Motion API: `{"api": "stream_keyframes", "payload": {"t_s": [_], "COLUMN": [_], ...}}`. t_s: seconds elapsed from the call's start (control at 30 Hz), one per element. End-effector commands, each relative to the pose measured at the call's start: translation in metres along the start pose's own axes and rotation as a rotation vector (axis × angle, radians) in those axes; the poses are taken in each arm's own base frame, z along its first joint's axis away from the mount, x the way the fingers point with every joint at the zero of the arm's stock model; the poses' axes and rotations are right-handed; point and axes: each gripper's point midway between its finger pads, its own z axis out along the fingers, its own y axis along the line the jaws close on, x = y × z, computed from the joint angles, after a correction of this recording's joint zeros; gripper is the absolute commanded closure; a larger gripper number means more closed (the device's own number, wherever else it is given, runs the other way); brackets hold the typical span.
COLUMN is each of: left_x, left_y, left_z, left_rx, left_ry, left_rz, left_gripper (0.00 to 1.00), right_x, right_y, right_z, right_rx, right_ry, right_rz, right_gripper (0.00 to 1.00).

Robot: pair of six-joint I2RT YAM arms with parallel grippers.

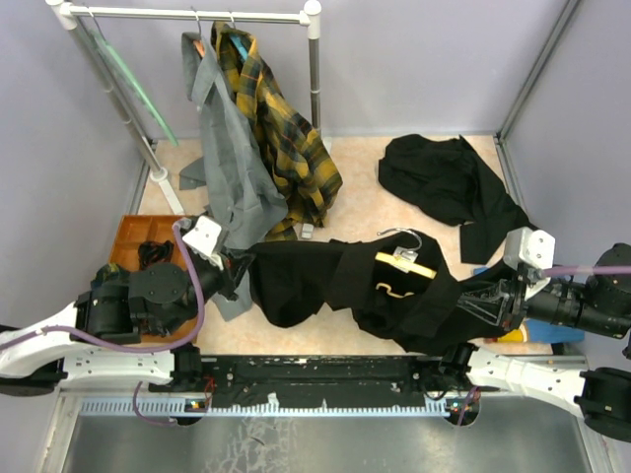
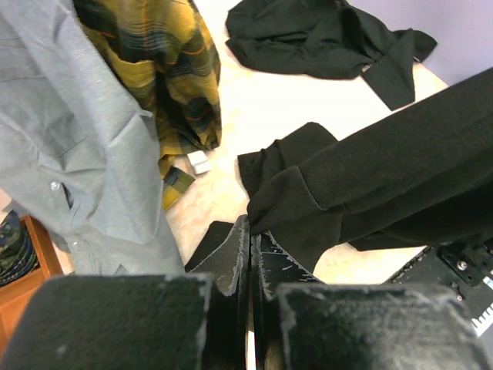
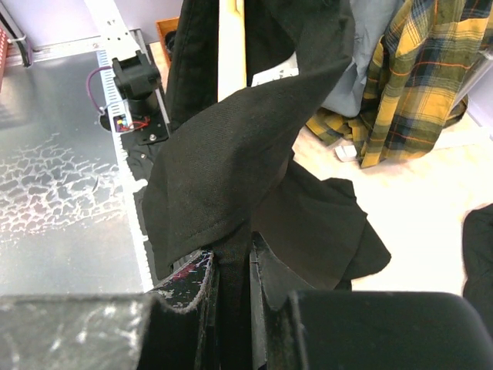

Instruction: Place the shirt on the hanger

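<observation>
Pale beige surface [image 1: 360, 212] boxed by lilac walls. At back, white rack [image 1: 197, 14] carrying grey shirt [image 1: 232, 168] and plaid shirt [image 1: 286, 138], hems draped down onto the surface; green hanger [image 1: 133, 69] slung at rack's left end. Back right, loose black garment [image 1: 444, 182] in a heap, well apart from the rack. Orange tray [image 1: 128, 236] at left edge, beside left arm. Shirt [image 1: 306, 276] strung high across the near side between the two arms, crumpled toward the right. Hanger [image 1: 406, 264] lying within shirt's right half, yellow bar partly showing among folds, rest covered; silver hook [image 1: 399, 235] poking out on the far side. Small white label [image 1: 402, 256] just beside the bar. Left fingers [image 2: 240, 262] closed tight at shirt's left end, cuff edge meeting the tips and seemingly pinched there; sleeve running up and away to the right in left wrist view. Right fingers [image 3: 208, 277] closed on a thick fold at shirt's right end, fabric bunched over and above them; strip of yellow bar visible beyond the fold in right wrist view. Grey and plaid hems near shirt's left half, contact not clear.
</observation>
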Motion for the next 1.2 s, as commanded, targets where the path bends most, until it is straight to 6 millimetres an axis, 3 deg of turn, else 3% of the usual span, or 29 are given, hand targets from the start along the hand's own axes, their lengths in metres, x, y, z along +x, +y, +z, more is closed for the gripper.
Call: {"api": "stream_keyframes", "payload": {"t_s": [0.0,0.47,0.53,0.63,0.73,0.87,1.17], "left_x": [-0.013,-0.011,-0.021,-0.038,-0.056,-0.067,-0.058], "left_y": [0.022,0.024,0.015,-0.005,-0.025,-0.05,-0.107], "left_z": [-0.008,-0.014,-0.015,-0.02,-0.027,-0.029,-0.018], "left_rx": [-0.096,-0.089,-0.026,0.109,0.241,0.361,0.589], "left_ry": [-0.031,-0.003,-0.031,-0.077,-0.108,-0.089,-0.044], "left_rz": [-0.057,-0.057,-0.05,-0.007,0.054,0.172,0.364], "left_gripper": [1.0,0.99,0.85,0.52,0.37,0.28,0.22], "right_x": [-0.036,-0.036,-0.035,-0.03,-0.022,-0.014,-0.012], "right_y": [-0.002,-0.009,-0.011,-0.011,-0.007,-0.002,0.015], "right_z": [-0.01,-0.016,-0.013,-0.005,0.003,0.013,0.021], "right_rx": [0.015,0.06,0.067,0.059,0.031,0.0,-0.104], "right_ry": [-0.157,-0.172,-0.163,-0.136,-0.104,-0.075,-0.067], "right_rz": [-0.026,-0.033,-0.03,-0.031,-0.03,-0.023,-0.013], "right_gripper": [1.0,1.0,1.0,1.0,1.0,1.0,1.0]}}
